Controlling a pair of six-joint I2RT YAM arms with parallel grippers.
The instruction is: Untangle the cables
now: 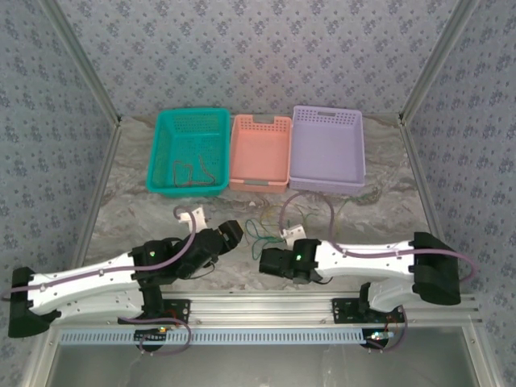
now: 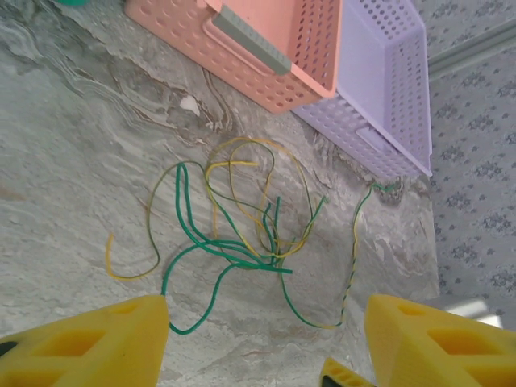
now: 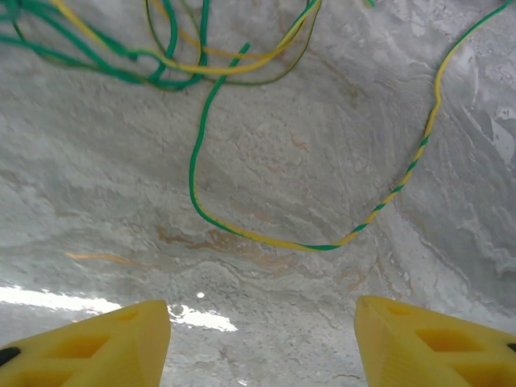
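Where the cables [image 2: 266,242] lie tangled, a pink basket [image 1: 260,121] stands beyond.

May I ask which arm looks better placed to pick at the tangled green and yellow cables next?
Probably left: the left gripper, open, has the cable knot centred ahead. The right gripper, open, faces one twisted strand, the knot at its view's edge.

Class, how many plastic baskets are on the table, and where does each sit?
3. They stand in a row at the far side: the teal basket on the left, the pink basket in the middle, the purple basket on the right. None looks hidden.
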